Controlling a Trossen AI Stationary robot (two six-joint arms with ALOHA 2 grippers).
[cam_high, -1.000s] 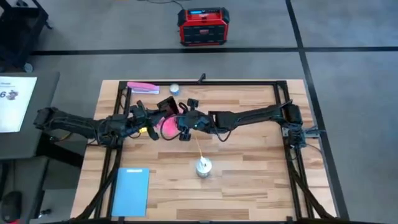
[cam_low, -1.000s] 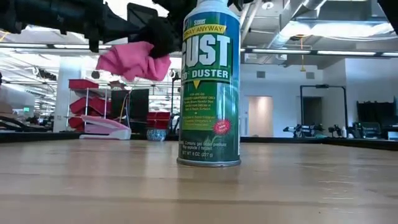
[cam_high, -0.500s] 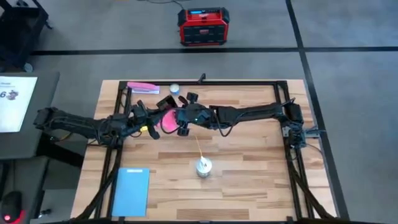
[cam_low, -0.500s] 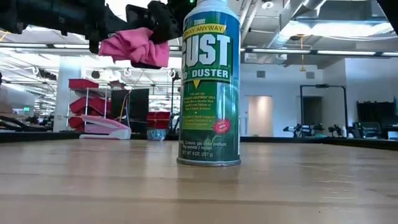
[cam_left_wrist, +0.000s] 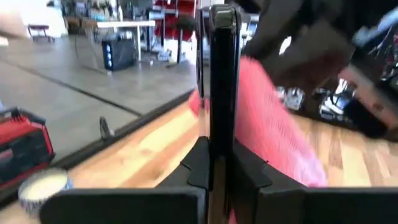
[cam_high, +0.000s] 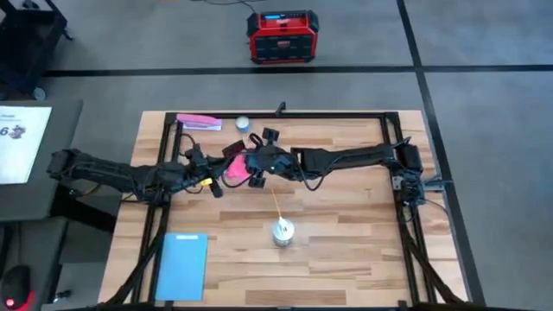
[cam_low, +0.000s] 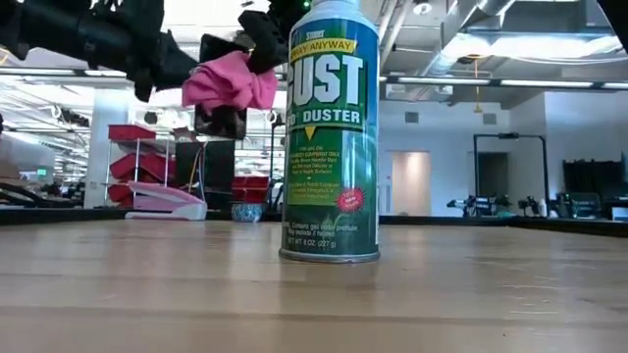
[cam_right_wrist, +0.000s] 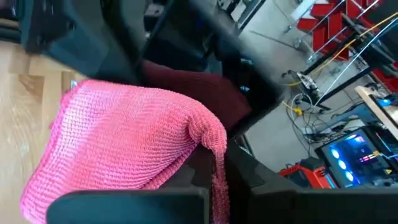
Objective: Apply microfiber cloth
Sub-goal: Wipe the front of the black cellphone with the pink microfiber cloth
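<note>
Duster can (cam_low: 330,132): upright on the table's 6 o'clock side, green label.
Light-blue rectangle (cam_high: 181,264): flat at 7 o'clock.
Pink strip (cam_high: 199,121): 11 o'clock edge.
Red box (cam_high: 278,37): floor, 12 o'clock.

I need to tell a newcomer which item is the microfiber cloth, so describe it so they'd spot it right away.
Start at the wooden table and find where the two dark arms meet, above its middle. The microfiber cloth is the bunched pink-red fabric held there in the air by the right pincer. Unlike the flat light-blue rectangle, it is crumpled.

Bare wood surrounds the duster can (cam_high: 282,231) (straw slanting upward) standing between the claws and table's near edge.
</note>
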